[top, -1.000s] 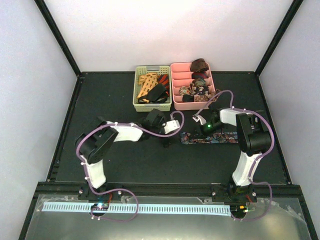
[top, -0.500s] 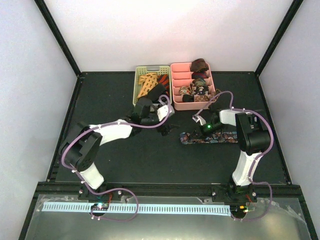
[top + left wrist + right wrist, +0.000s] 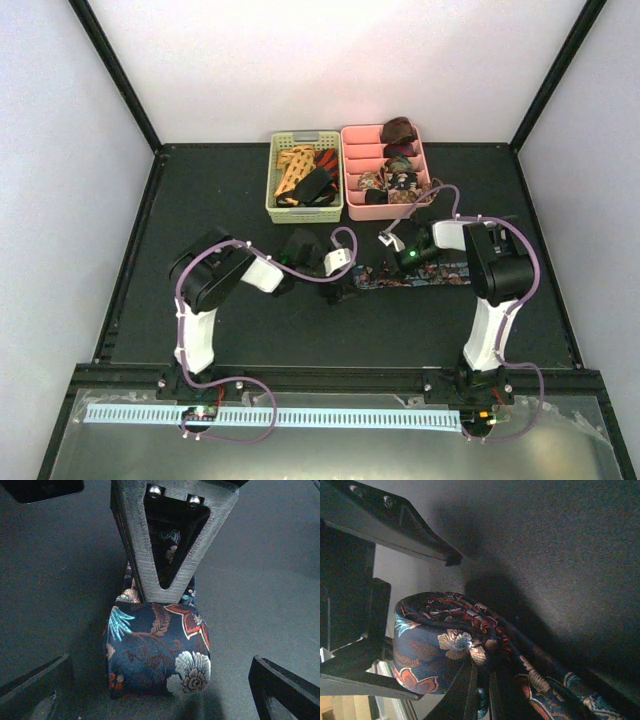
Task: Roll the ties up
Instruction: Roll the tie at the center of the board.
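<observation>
A dark navy floral tie (image 3: 420, 274) lies as a strip on the black mat, with its left end rolled into a small coil (image 3: 157, 650). My right gripper (image 3: 378, 268) is at that coil. In the right wrist view the right gripper (image 3: 485, 695) is shut on the tie's layers beside the coil (image 3: 435, 640). One grey finger of it (image 3: 172, 540) stands over the coil in the left wrist view. My left gripper (image 3: 350, 286) is open just left of the coil. Its fingers (image 3: 35, 690) stand wide on either side of the coil, not touching it.
A pale green basket (image 3: 272, 190) at the back holds loose orange lattice (image 3: 293, 168), black (image 3: 312, 185) and red (image 3: 326, 157) ties. A pink divided tray (image 3: 347, 175) beside it holds several rolled ties, a brown one (image 3: 398, 130) farthest back.
My left gripper swung up toward the basket, then came down to the tie's rolled left end. The right gripper and the coil have shifted slightly left.
</observation>
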